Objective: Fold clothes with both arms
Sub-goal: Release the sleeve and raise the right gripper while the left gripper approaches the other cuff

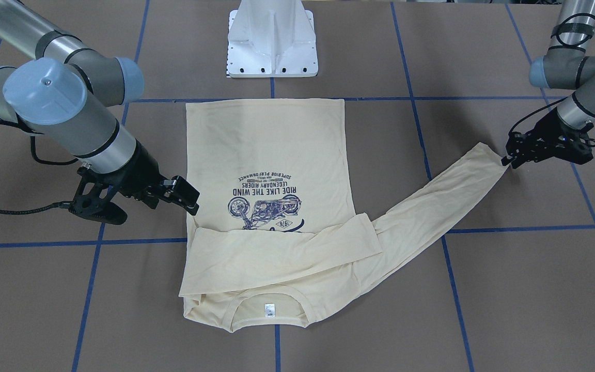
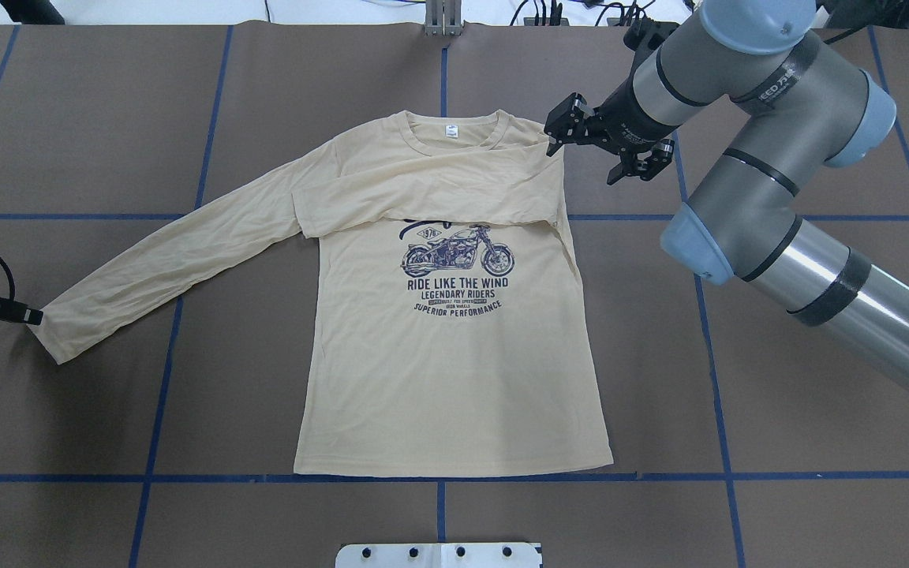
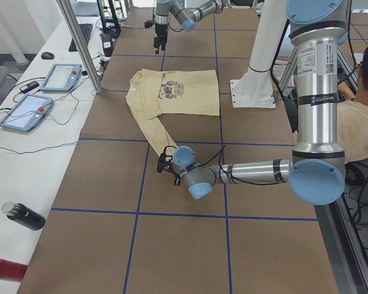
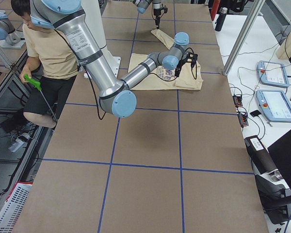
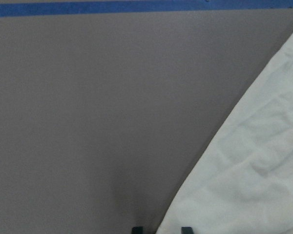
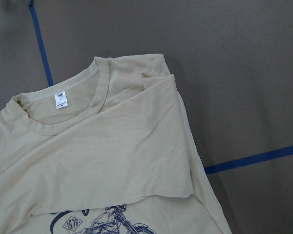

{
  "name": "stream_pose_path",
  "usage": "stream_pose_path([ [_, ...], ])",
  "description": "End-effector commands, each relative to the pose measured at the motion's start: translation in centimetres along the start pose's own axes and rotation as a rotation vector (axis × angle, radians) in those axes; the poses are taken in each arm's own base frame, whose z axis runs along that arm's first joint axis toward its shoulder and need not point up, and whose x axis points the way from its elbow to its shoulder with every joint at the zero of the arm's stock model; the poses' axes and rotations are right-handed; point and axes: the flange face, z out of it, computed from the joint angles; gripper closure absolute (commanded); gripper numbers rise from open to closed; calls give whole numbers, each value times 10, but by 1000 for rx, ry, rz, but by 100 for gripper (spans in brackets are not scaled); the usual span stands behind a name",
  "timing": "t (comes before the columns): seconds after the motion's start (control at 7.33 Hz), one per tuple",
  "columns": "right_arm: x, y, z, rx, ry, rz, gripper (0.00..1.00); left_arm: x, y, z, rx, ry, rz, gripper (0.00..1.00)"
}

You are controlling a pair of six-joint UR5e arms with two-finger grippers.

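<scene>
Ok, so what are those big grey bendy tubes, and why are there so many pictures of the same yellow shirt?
Those tubes are two robot arms, the right arm and the left arm. Each ends in a black two-finger gripper, a bit like a pincer. All six pictures show one moment. One camera faces the robot, one looks over its shoulders, two sit at the table's ends, and one rides on each wrist. On the brown table lies a cream long-sleeved T-shirt with a motorcycle print. The folded sleeve lies across the chest, and the outstretched sleeve reaches out sideways. The left gripper is still closing on that sleeve's cuff. The right gripper is open beside the shirt's shoulder and holds nothing.
</scene>
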Motion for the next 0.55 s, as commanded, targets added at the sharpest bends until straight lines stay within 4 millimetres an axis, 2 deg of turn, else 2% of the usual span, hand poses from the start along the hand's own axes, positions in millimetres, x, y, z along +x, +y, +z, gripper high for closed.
stream_pose_path([
  [0.0,0,0,0,-1,0,0,0,0,1,-1,-2,-1,-2,100],
  [0.27,-2,2,-5,-2,-10,-5,0,1,3,-5,4,3,-8,100],
  [0.41,3,10,-14,-7,-22,-13,0,14,0,-13,12,25,2,100],
])
